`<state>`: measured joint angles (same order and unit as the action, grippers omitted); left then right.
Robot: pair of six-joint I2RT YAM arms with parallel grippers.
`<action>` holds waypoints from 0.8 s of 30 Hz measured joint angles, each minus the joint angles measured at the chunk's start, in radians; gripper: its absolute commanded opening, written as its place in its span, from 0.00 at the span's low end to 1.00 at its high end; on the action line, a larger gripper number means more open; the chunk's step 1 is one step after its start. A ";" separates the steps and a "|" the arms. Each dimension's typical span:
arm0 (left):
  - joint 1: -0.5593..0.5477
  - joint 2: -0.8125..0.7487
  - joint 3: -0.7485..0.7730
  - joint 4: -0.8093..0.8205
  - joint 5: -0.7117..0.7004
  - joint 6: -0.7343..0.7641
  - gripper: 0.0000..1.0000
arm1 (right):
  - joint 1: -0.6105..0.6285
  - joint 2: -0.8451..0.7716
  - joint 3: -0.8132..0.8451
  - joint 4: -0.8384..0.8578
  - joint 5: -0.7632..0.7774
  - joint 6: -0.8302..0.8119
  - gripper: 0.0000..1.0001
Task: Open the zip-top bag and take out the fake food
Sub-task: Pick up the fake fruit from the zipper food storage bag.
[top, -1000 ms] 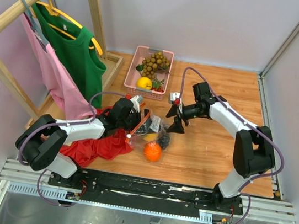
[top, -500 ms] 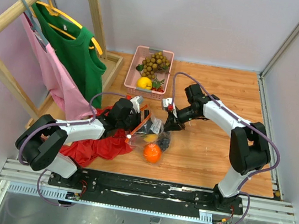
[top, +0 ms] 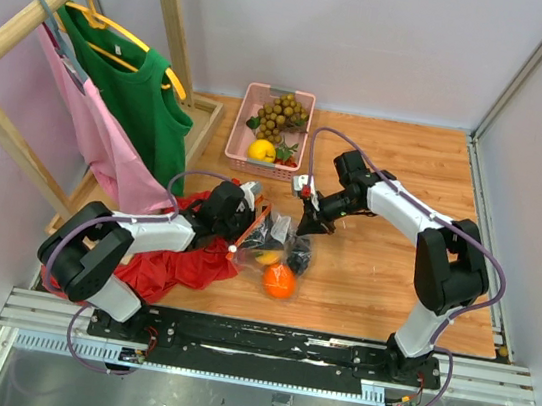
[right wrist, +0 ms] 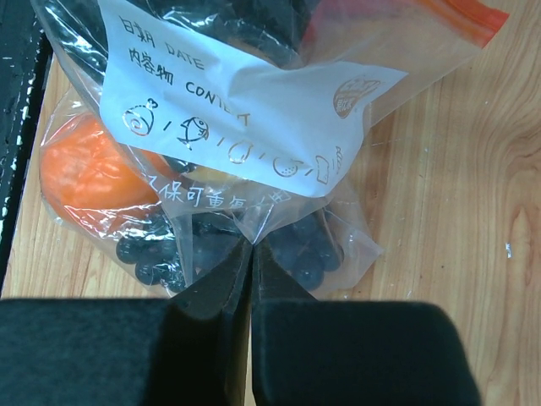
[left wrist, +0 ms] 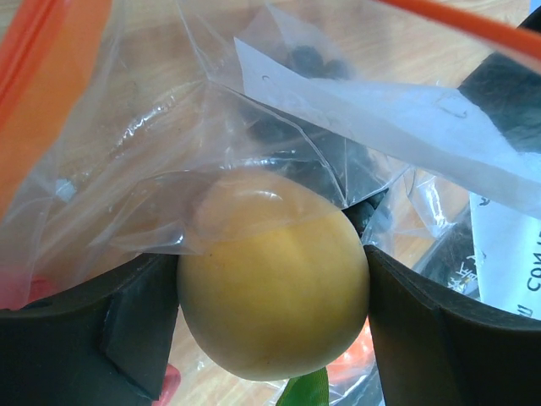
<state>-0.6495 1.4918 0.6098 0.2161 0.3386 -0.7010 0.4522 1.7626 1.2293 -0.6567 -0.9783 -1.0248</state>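
Note:
The zip-top bag (top: 275, 232) lies mid-table, clear plastic with a white label (right wrist: 237, 101) and an orange-red zip strip (left wrist: 51, 85). My left gripper (top: 248, 222) reaches into its mouth. Its jaws press both sides of a yellow-orange round fruit (left wrist: 270, 271), part of the fake food. My right gripper (top: 303, 223) is shut on a pinched fold of the bag's plastic (right wrist: 252, 249), right over the dark purple bunch (right wrist: 203, 245). An orange fruit (top: 280, 281) sits at the bag's near side, inside the plastic.
A pink basket (top: 245, 124) at the back holds a tan-brown bunch (top: 283, 114) and a yellow lemon (top: 261, 150). A red cloth (top: 177, 261) lies under my left arm. A wooden rack with a green shirt (top: 138, 104) and a pink garment (top: 98, 138) stands at the left.
My right gripper shut on the bag's plastic. The bag and the orange fruit shifted slightly toward the near edge. The left gripper's hold is unchanged.

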 measured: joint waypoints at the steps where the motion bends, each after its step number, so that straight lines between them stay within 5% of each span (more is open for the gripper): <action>1: 0.000 0.000 0.001 -0.004 0.000 0.002 0.80 | 0.000 0.000 0.000 0.002 0.001 0.002 0.01; 5: 0.000 0.006 0.014 -0.026 0.002 0.012 0.88 | 0.000 0.000 0.000 0.006 0.004 0.008 0.01; 14: 0.000 0.020 0.032 -0.059 0.013 0.025 0.88 | 0.000 0.000 0.000 0.009 0.006 0.013 0.01; 19: 0.000 0.019 0.038 -0.078 0.014 0.028 0.61 | 0.000 0.000 0.000 0.009 0.014 0.015 0.01; 24: 0.000 -0.012 0.038 -0.101 0.011 0.026 0.56 | 0.000 -0.001 0.000 0.009 0.035 0.015 0.01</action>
<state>-0.6495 1.4799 0.6479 0.1146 0.3496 -0.6754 0.4526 1.7618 1.2289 -0.6476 -0.9428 -1.0096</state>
